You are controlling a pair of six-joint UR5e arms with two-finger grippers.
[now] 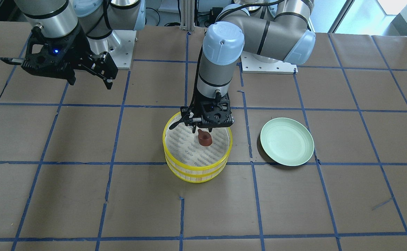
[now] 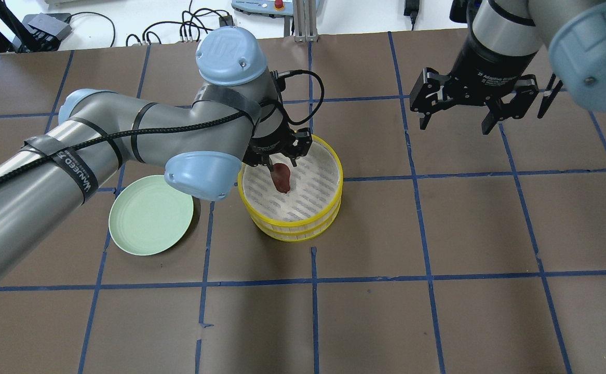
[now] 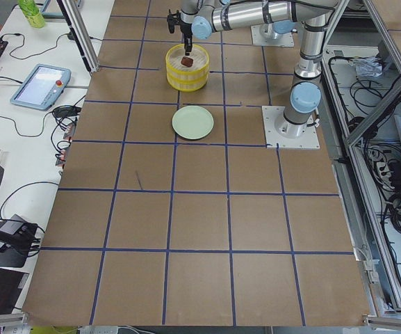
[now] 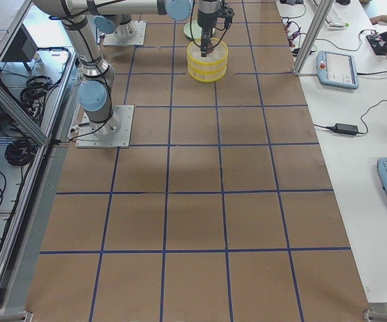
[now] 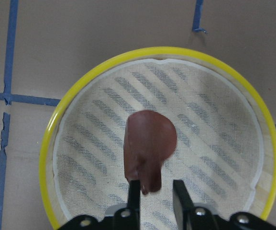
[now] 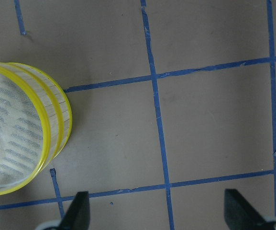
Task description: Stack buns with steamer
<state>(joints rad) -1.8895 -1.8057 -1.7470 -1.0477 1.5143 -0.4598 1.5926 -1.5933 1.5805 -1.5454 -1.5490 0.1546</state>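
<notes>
The yellow-rimmed steamer (image 1: 175, 164), two tiers stacked, stands mid-table. The dark reddish-brown bun (image 1: 205, 138) lies on the white mesh of the top tier. My left gripper (image 1: 202, 130) is right over it, pointing down. In the left wrist view the bun (image 5: 148, 143) has its pinched end between the fingertips (image 5: 134, 189). It touches one finger and a narrow gap shows at the other, so the left gripper (image 5: 156, 188) is slightly open. My right gripper (image 2: 461, 120) is open and empty, held high off to the side. The white bun is out of view.
The pale green plate (image 1: 287, 141) lies empty beside the steamer, on my left arm's side; it also shows in the overhead view (image 2: 150, 214). The table is brown paper with blue tape lines. The right wrist view shows the steamer's wall (image 6: 56, 124) at its left edge.
</notes>
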